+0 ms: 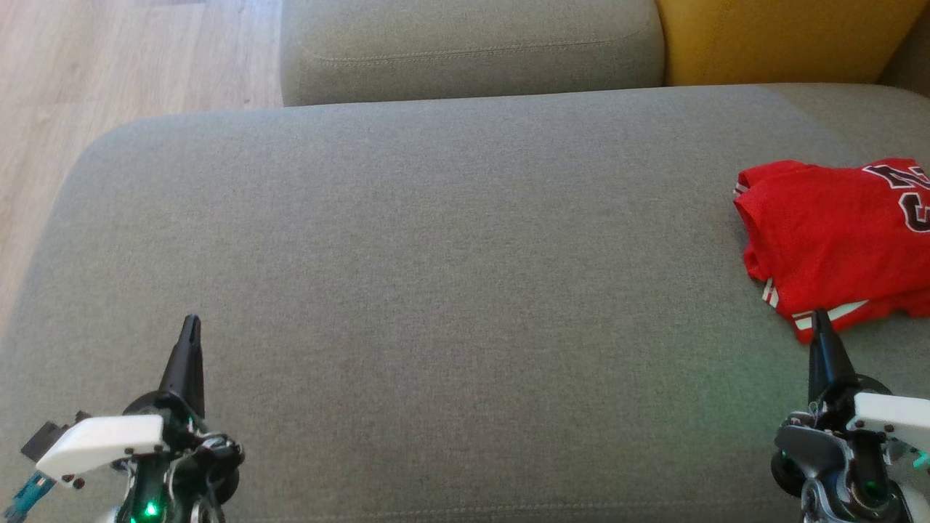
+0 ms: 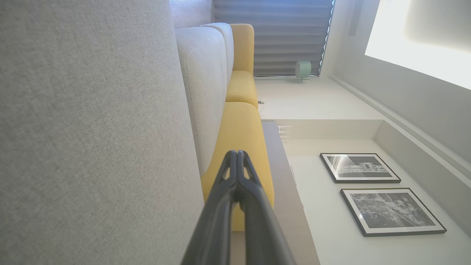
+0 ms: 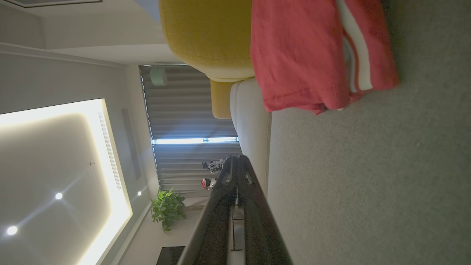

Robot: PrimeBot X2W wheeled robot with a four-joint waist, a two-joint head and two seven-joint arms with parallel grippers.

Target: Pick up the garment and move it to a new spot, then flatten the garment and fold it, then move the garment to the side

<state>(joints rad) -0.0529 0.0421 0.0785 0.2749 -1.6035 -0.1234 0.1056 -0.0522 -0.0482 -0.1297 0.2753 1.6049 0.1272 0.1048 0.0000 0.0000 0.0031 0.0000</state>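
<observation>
The garment (image 1: pixel 835 240) is a red jersey with white stripes and dark lettering, folded into a pile at the right edge of the grey sofa seat (image 1: pixel 436 254); the right wrist view shows the same red jersey (image 3: pixel 305 51). My right gripper (image 1: pixel 821 319) is shut, empty, its tip just in front of the pile's near edge; its fingertips (image 3: pixel 237 159) meet. My left gripper (image 1: pixel 191 323) is shut and empty at the lower left, far from the garment, fingertips (image 2: pixel 235 152) pressed together.
A grey back cushion (image 1: pixel 472 47) and a yellow cushion (image 1: pixel 785 36) stand behind the seat. Wooden floor (image 1: pixel 109 65) lies to the left. The broad middle of the seat is bare fabric.
</observation>
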